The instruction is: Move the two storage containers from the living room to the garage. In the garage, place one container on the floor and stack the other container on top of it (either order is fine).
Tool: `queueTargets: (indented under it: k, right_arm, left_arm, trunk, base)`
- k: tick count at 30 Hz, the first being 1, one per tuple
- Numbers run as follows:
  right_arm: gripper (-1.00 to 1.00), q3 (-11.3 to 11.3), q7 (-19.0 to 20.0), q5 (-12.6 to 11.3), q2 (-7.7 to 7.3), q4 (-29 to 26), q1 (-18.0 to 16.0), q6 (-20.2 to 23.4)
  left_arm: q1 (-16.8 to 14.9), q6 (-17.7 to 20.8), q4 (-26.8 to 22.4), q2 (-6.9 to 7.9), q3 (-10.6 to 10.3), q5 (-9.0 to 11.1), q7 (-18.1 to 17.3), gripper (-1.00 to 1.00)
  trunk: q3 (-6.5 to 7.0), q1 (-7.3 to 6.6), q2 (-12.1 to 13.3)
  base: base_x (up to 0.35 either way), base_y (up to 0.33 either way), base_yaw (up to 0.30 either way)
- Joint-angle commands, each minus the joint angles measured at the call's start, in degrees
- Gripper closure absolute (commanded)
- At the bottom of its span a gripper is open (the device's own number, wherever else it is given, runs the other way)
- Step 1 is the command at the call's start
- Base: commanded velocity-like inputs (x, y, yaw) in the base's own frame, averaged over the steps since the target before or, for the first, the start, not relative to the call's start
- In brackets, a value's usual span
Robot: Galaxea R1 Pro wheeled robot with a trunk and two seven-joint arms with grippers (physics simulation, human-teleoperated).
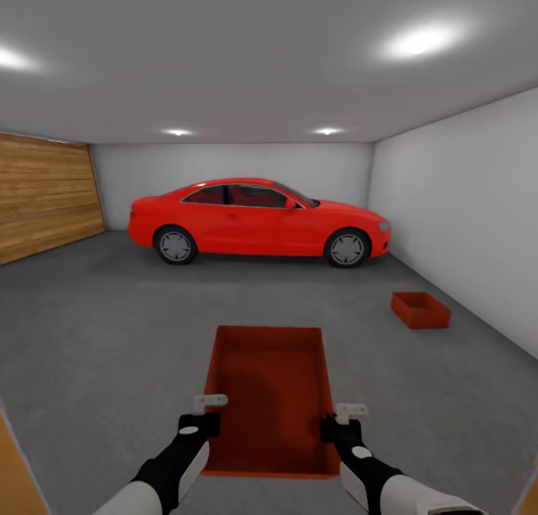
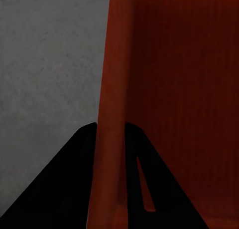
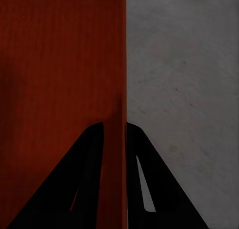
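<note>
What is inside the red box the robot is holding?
Nothing shows inside the held box: just its bare red bottom and walls. The left gripper and right gripper pinch its side walls.

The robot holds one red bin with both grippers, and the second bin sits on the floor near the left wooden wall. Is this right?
Not quite. In the head view the second bin sits on the floor near the right grey wall, not the wooden one. Both grippers, left and right, do hold the near bin.

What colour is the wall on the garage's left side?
Warm brown horizontal wood planks, best seen in the head view.
</note>
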Motion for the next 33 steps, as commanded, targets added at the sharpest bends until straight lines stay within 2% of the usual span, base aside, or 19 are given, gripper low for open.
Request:
queueTargets:
  k: [1,33]
  right_arm:
    - [1.00,-0.37,0.08,-0.51,-0.59,-0.09,-0.01,-3.34]
    - [1.00,-0.37,0.08,-0.48,-0.59,-0.09,-0.01,-3.34]
  left_arm:
    - [-0.03,0.36,0.04,0.10,1.08,0.87,0.63,1.00]
    - [-0.05,0.36,0.23,0.10,1.06,0.95,0.63,1.00]
  trunk:
    - [-0.01,0.04,-0.02]
    - [-0.01,0.04,-0.02]
  base:
    - [0.303,0.000,0.000]
    - [0.320,0.000,0.000]
